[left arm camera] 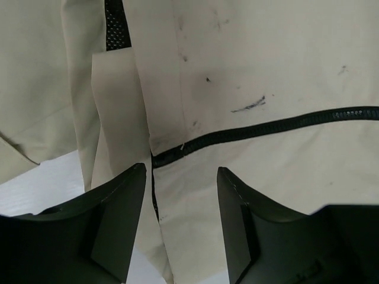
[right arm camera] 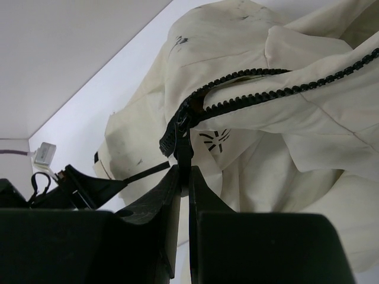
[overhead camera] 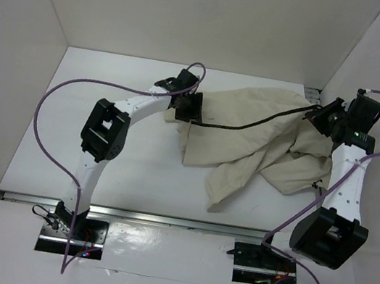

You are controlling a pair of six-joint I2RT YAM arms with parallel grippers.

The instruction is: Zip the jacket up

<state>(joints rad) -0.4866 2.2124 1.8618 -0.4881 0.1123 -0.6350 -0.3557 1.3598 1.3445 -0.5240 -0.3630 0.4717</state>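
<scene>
White table (overhead camera: 134,169) is seen whole only by the top cam. The jacket (overhead camera: 264,137) lies crumpled on it, one sleeve trailing toward the arm bases. L gripper (overhead camera: 189,105) is moving at the jacket's L edge. In the L wrist view its jaws are spread wide w/ nothing gripped, fabric showing in the gap. R gripper (right arm camera: 185,174), at the jacket's far-R end, is pinched tight on the zipper pull (right arm camera: 185,151). The zipper (overhead camera: 244,127) is stretched as a dark line across the jacket btwn both grippers. Only the wrist cams give texture: cream woven cloth w/ dark smudges, black mesh lining (left arm camera: 116,23), chunky black teeth (right arm camera: 278,92) parted beyond the slider.
</scene>
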